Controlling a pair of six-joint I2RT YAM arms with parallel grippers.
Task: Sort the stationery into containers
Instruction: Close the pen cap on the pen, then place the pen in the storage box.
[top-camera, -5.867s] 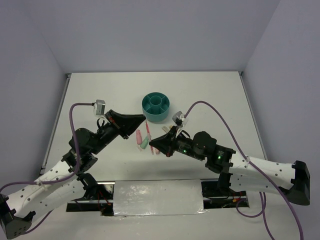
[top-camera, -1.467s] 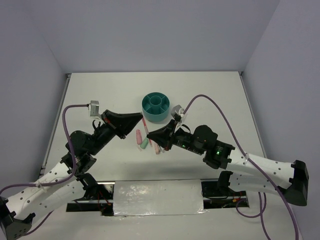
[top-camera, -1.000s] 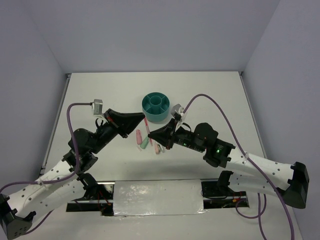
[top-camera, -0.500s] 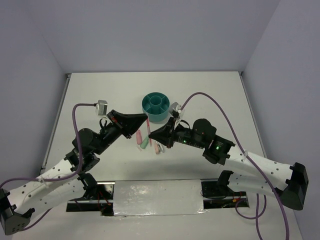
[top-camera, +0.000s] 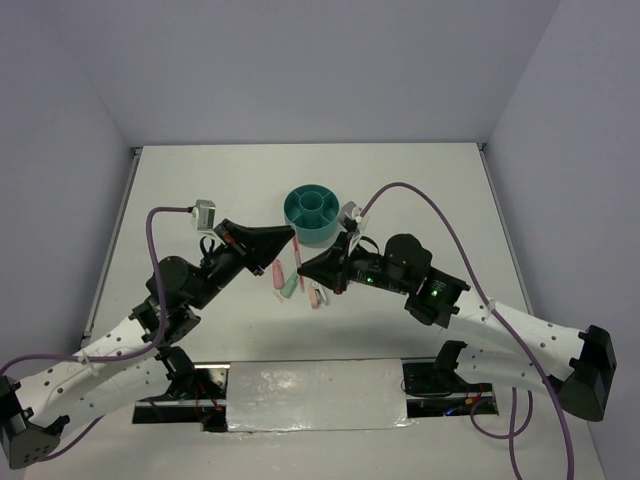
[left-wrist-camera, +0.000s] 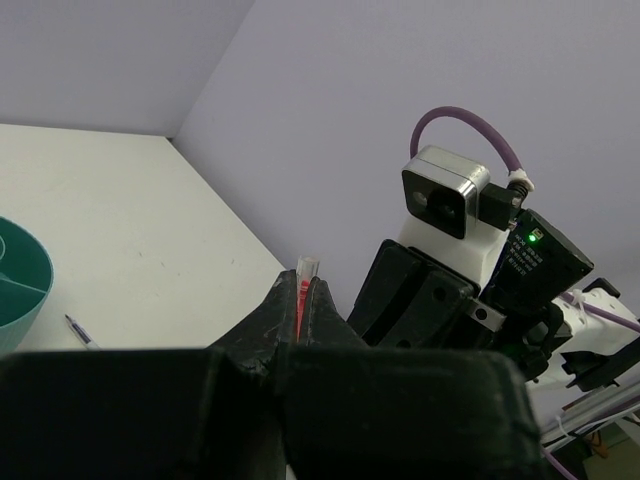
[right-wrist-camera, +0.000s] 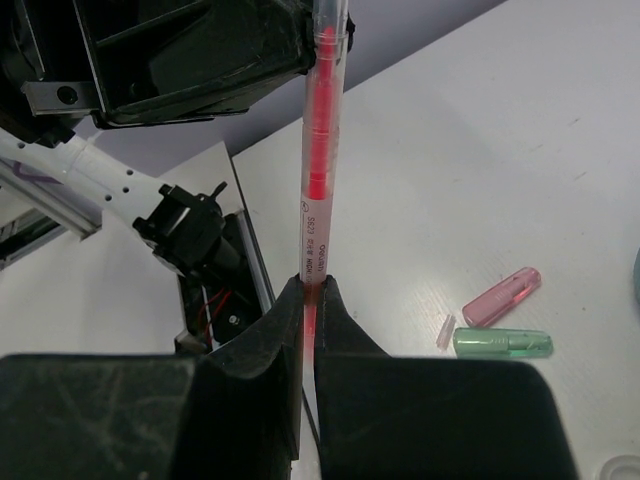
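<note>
The left gripper (left-wrist-camera: 303, 291) is clamped on one end of the thin pink pen (right-wrist-camera: 318, 150); the right gripper (right-wrist-camera: 309, 291) pinches the middle tight.

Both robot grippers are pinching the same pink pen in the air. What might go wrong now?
1. The left gripper and right gripper both pinch the pink pen. Pulling different ways might bend it or yank it loose.
2. The left gripper holds the pen only near its end. If the right gripper lets go, the pen might slip and drop to the table near the green capsule and pink capsule.
</note>
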